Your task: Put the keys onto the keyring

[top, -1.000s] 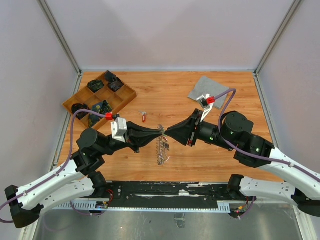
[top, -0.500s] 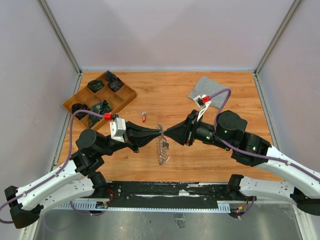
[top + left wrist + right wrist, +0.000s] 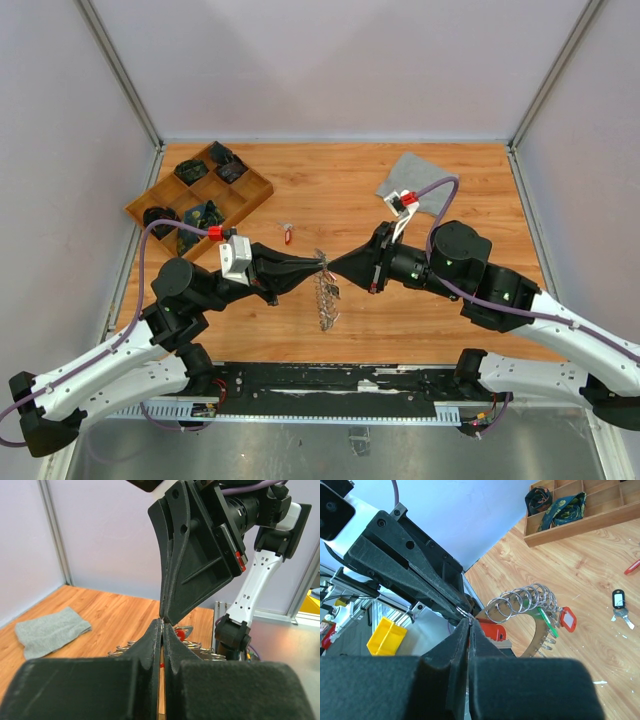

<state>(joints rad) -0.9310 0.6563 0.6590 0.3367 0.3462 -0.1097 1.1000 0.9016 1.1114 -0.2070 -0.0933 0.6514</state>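
Observation:
The keyring [image 3: 325, 292] hangs above the table between both arms, a thin silver arc fringed with small rings [image 3: 530, 597]. My left gripper [image 3: 322, 262] is shut on a small ring at its top. My right gripper [image 3: 332, 264] meets it tip to tip, its jaws shut on the same thin wire [image 3: 469, 621]. A green tag [image 3: 547, 622] and a red tag [image 3: 568, 619] hang on the ring. One of the keys, with a red tag [image 3: 288, 235], lies on the wood. In the right wrist view a black-tagged key [image 3: 619, 601] lies beside it.
A wooden compartment tray [image 3: 262, 190] with dark items stands at the back left. A grey cloth [image 3: 413, 180] lies at the back right. The arms' bases and a black rail line the near edge.
My right gripper has slid slightly left toward the left gripper's tips and closed its jaws. The left arm and the hanging keyring stay where they were.

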